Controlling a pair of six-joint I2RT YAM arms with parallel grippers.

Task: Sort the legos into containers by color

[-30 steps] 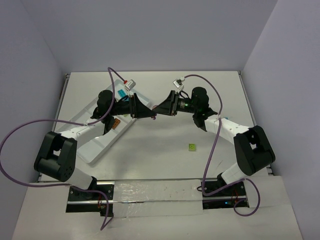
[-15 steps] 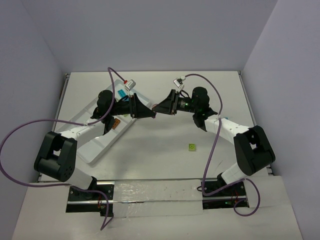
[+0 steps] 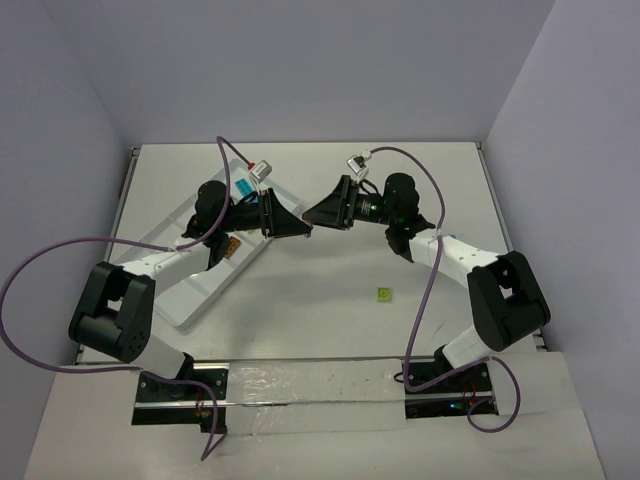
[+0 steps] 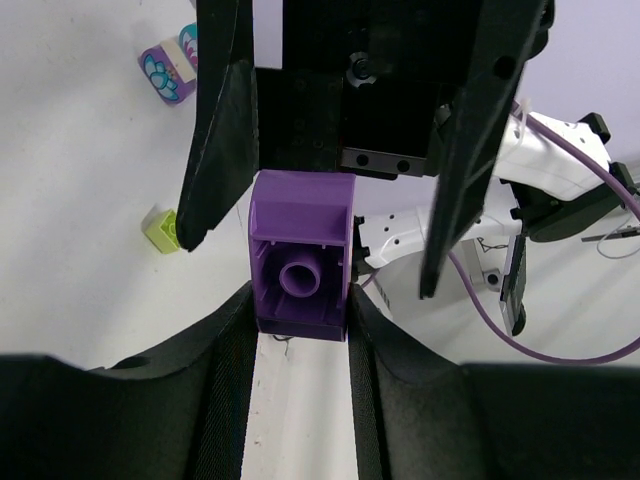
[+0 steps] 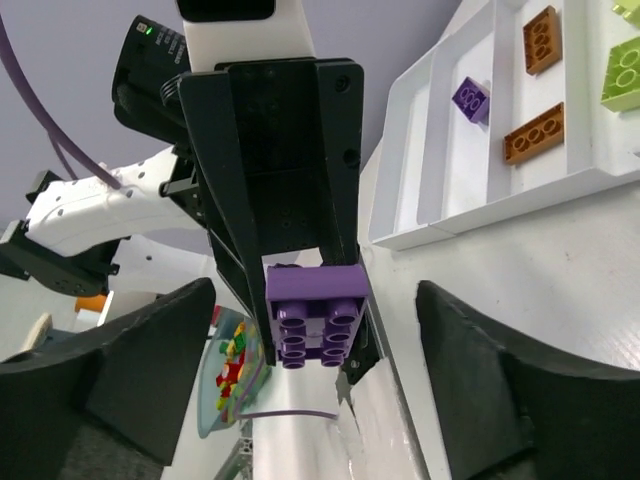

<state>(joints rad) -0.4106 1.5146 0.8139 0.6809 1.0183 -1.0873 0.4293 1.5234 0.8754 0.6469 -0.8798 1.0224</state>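
Both grippers meet nose to nose in the air above the table's middle. My left gripper (image 3: pixel 300 229) (image 4: pixel 300 312) is shut on a purple lego (image 4: pixel 300 255) (image 5: pixel 315 312), its fingers (image 4: pixel 232 380) pressing both sides. My right gripper (image 3: pixel 313 212) (image 5: pixel 315 292) faces it, open, with its fingers (image 5: pixel 135 370) standing well off the brick. A lime green lego (image 3: pixel 383 293) (image 4: pixel 162 228) lies on the table. The white tray (image 3: pixel 195 295) (image 5: pixel 420 215) holds a purple (image 5: pixel 470 97), two orange-brown (image 5: pixel 533 133) and a lime green lego (image 5: pixel 625 75) in separate containers.
A teal brick (image 3: pixel 243 186) and an orange one (image 3: pixel 232 246) show in the tray, which lies slanted at the left. A purple printed tile (image 4: pixel 170 72) lies on the table. A clear dish of coloured bits (image 5: pixel 225 375) shows past the left arm.
The left jaws have closed on the purple lego. The right jaws, which were shut on it, have opened wide.
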